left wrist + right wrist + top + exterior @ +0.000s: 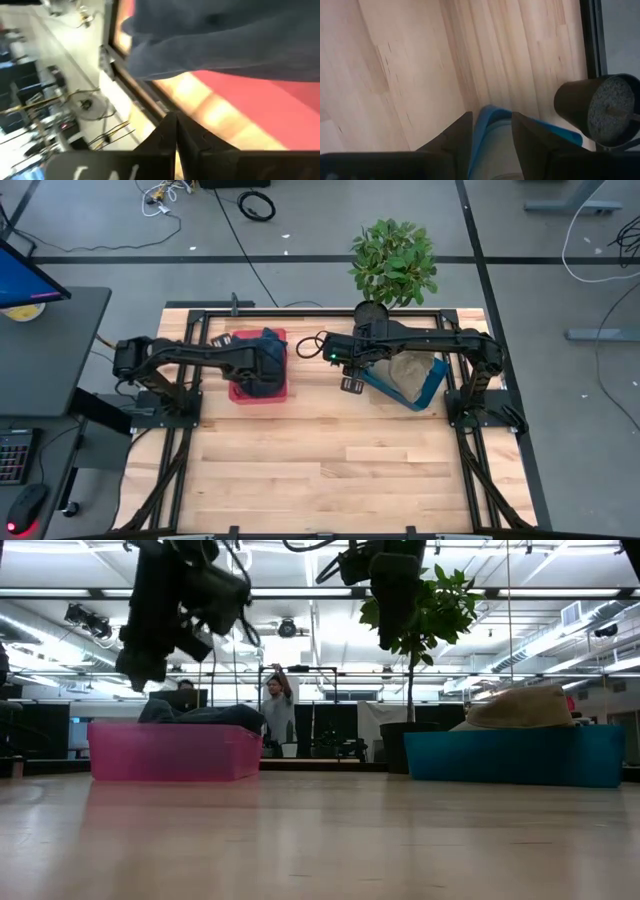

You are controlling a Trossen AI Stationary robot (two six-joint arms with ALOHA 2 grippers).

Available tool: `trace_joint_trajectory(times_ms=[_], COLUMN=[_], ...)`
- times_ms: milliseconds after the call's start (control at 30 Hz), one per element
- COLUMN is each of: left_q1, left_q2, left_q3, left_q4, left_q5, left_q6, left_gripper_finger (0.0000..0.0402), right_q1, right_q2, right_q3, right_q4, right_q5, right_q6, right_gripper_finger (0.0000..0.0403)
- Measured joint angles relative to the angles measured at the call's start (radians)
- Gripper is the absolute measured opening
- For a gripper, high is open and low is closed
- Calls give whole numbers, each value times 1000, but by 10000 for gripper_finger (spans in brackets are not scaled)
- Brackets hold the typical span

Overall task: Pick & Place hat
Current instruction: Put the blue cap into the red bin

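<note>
A dark blue hat (262, 360) lies in the pink bin (240, 392), and shows in the low view as the hat (205, 716) in the bin (175, 752). A tan hat (408, 370) rests in the blue bin (425, 390); in the low view it is the hat (525, 706) above the blue wall (515, 756). My left gripper (175, 134) is shut and hovers above the pink bin (260, 95), with the blue hat (225, 35) ahead of it. My right gripper (492, 131) is open and held high over the blue bin's rim (490, 111), at that bin's left end.
A potted plant (393, 260) stands at the table's far edge behind the blue bin, with its dark pot (600, 110) in the right wrist view. Bare wood (330, 470) fills the near half of the table. A person (280, 705) stands in the room beyond.
</note>
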Motion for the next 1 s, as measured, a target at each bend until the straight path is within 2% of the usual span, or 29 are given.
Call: trace_joint_trajectory(times_ms=[100,233,400,500,667,767,900,1000], left_q1=[59,152,245,270,275,275,275,275], left_q2=[0,0,0,0,0,0,0,0], left_q3=[-23,-57,-120,-141,-115,-109,-109,-109], left_q4=[1,23,214,328,349,351,353,360], left_q5=[-28,-30,17,21,14,14,14,14], left_q6=[6,89,226,308,322,327,327,328], left_gripper_finger=[4,4,3,3,3,3,2,2], right_q1=[0,0,0,0,-6,-17,-41,-60], right_q2=[0,0,0,0,0,-4,-1,-1], right_q3=[0,0,0,0,0,-43,-192,-318], right_q4=[1,1,2,11,58,178,380,593], right_q5=[0,0,0,0,0,8,8,8], right_q6=[-3,-4,-11,-31,-44,-44,-79,-84], right_gripper_finger=[139,139,139,139,139,139,139,131])
